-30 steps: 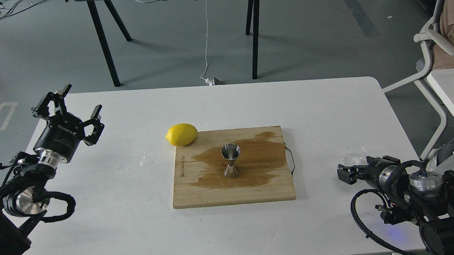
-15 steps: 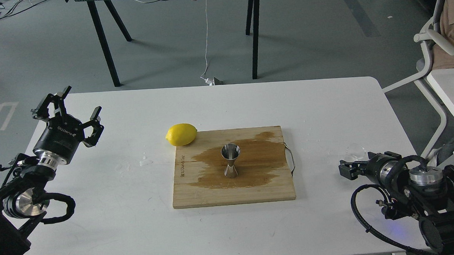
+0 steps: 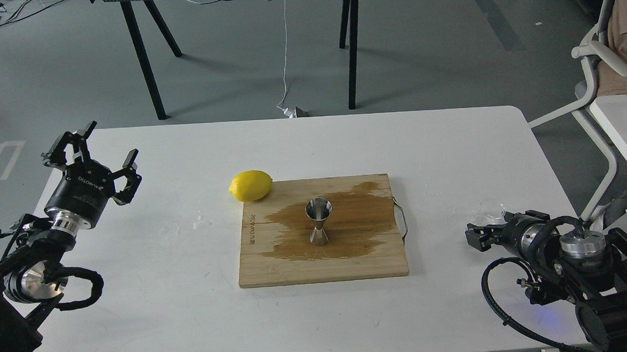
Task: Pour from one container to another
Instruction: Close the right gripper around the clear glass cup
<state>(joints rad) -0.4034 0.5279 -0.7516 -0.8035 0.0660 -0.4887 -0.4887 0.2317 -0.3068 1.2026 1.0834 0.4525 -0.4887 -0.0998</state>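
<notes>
The steel jigger (image 3: pixel 318 221) stands upright in the middle of a wooden board (image 3: pixel 370 261), on a dark wet stain. The clear glass cup (image 3: pixel 491 210) sits on the white table at the right, just behind the fingers of my right gripper (image 3: pixel 477 234). That gripper lies low and points left; it is dark and seen small, so I cannot tell its fingers apart or whether they touch the cup. My left gripper (image 3: pixel 107 144) is raised at the table's far left, open and empty, well away from the board.
A yellow lemon (image 3: pixel 250 185) rests against the board's back left corner. Small water drops (image 3: pixel 201 221) lie on the table left of the board. A metal handle (image 3: pixel 401 220) sticks out of the board's right side. A white chair (image 3: pixel 595 79) stands off the right edge.
My right gripper shifted slightly back and forth beside the glass cup. The left gripper drifted a little to the left. The jigger, board and lemon did not move.
</notes>
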